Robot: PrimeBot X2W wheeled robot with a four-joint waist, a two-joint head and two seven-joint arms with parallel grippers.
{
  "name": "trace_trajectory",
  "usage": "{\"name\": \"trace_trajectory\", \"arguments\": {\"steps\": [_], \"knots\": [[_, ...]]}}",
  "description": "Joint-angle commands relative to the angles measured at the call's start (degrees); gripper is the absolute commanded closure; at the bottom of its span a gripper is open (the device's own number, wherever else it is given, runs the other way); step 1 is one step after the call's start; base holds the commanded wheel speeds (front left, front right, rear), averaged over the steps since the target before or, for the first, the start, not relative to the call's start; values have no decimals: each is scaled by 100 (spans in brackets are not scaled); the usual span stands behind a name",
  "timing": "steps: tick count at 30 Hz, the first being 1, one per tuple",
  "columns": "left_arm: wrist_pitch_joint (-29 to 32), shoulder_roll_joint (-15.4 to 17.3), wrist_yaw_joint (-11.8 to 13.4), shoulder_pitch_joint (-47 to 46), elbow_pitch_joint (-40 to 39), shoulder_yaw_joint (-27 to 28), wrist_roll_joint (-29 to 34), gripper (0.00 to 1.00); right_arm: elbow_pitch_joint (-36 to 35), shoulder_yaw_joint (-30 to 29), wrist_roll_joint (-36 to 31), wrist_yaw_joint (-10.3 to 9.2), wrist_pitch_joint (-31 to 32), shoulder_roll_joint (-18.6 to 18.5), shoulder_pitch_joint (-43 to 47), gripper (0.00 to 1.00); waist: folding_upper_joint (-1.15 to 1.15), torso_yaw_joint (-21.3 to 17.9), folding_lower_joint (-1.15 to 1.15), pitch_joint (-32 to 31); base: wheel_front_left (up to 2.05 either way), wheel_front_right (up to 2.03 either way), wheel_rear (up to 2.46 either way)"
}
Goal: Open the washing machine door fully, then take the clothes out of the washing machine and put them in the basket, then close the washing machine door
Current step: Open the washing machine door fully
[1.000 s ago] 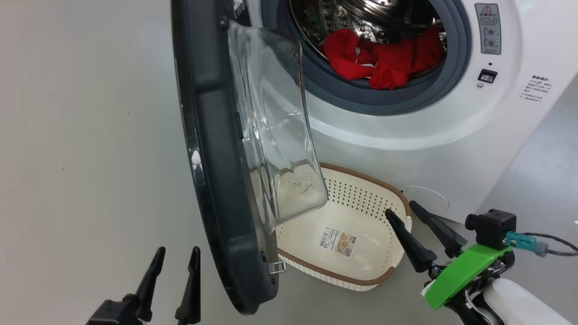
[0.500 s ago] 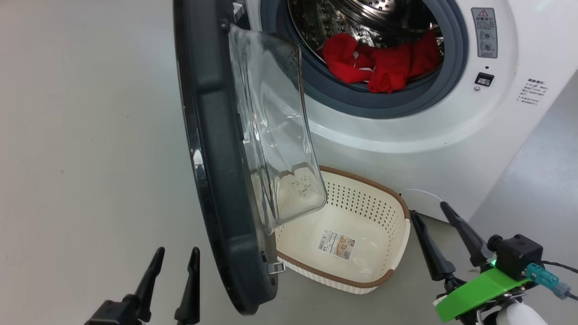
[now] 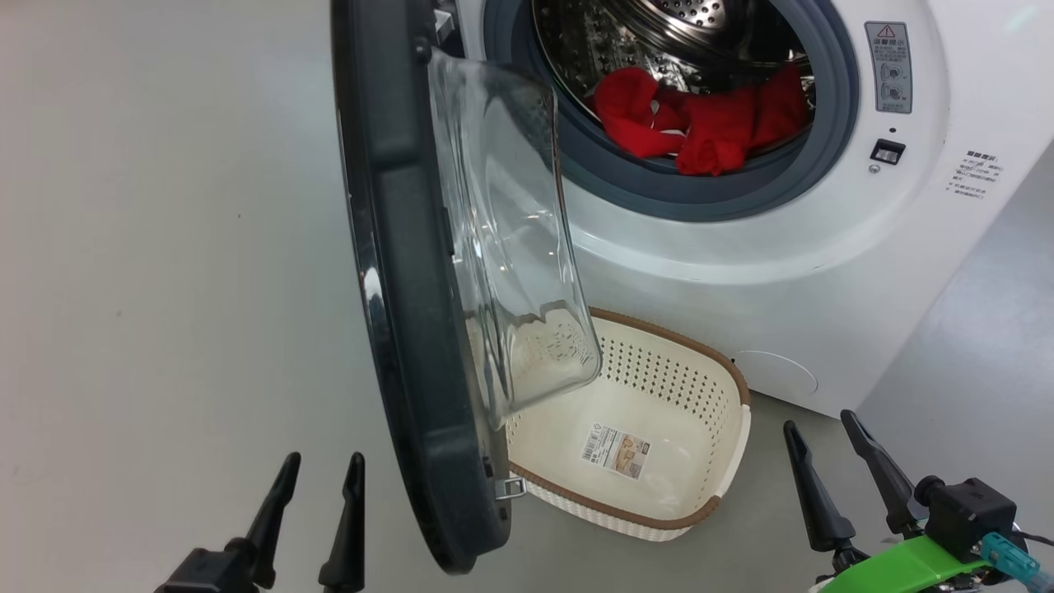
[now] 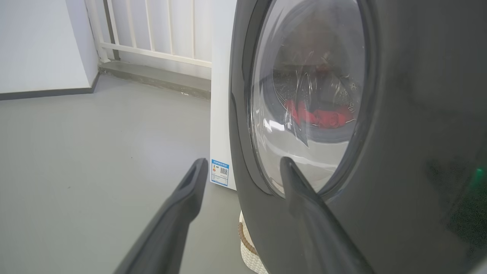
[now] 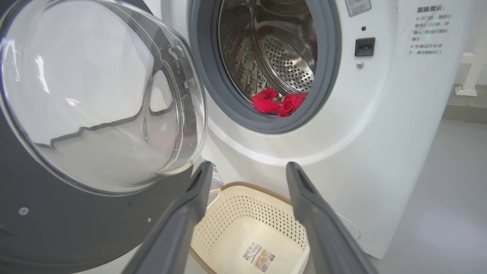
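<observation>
The right gripper [image 3: 818, 422] stands spread wide with nothing between its dark fingers. A second ago its left finger lay across the right end of the basket [image 3: 659, 375]. Since then it has drawn back down and to the right in the head view, and it now hangs over bare floor [image 3: 165, 247], just clear of the basket's right wall. The basket sits ahead and to the left of this claw, with nothing in it but the sticker [image 3: 615, 449] on its base. In the right wrist view it shows low between the fingers.

Further ahead and higher, past the basket, the washing machine [image 3: 741, 272] stands with its mouth uncovered. The clothes [image 3: 708, 123] lie as a red heap at the bottom of the steel drum [image 3: 692, 25], against the grey gasket [image 3: 659, 185], where they were before.

To the left of the claw, beyond the basket, the washing machine door [image 3: 395, 288] stands swung out nearly edge-on. Its glass bowl [image 3: 510, 247] overhangs the basket's left end.

The left gripper [image 3: 325, 457] is released too, empty and unmoved, with the door's outer face just to its right. Whether it touches the door cannot be told. The whole head view has shifted slightly, so the door's small shift to the right comes from the camera.
</observation>
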Motion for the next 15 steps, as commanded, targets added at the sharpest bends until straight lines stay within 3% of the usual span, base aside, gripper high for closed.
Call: {"name": "trace_trajectory", "arguments": {"steps": [1,6,7,8,9,15], "knots": [[-70,50,-28,-113,-110,211,36,0,-120,70,-55,37,-37,-17,-20,0,0,-6,0,-4,0,0,0],[-70,50,-18,-104,-116,230,51,0,-114,30,-57,37,-37,34,-19,0,0,-39,0,-17,0,0,0],[-70,50,-18,-109,-119,229,54,55,-115,27,-56,37,-37,39,-26,0,0,-43,0,-20,0,0,0],[-70,50,-12,-126,-144,237,56,82,-115,24,-55,37,-37,42,-34,0,0,-45,0,-23,0,0,0],[-70,50,-12,-144,-197,255,31,100,-115,22,-57,37,-37,45,-42,0,0,-46,0,-26,0,0,0],[-70,50,53,-292,-836,542,-181,100,-121,-4,-105,37,-37,47,-57,0,0,-13,0,-38,0,0,0]]}}
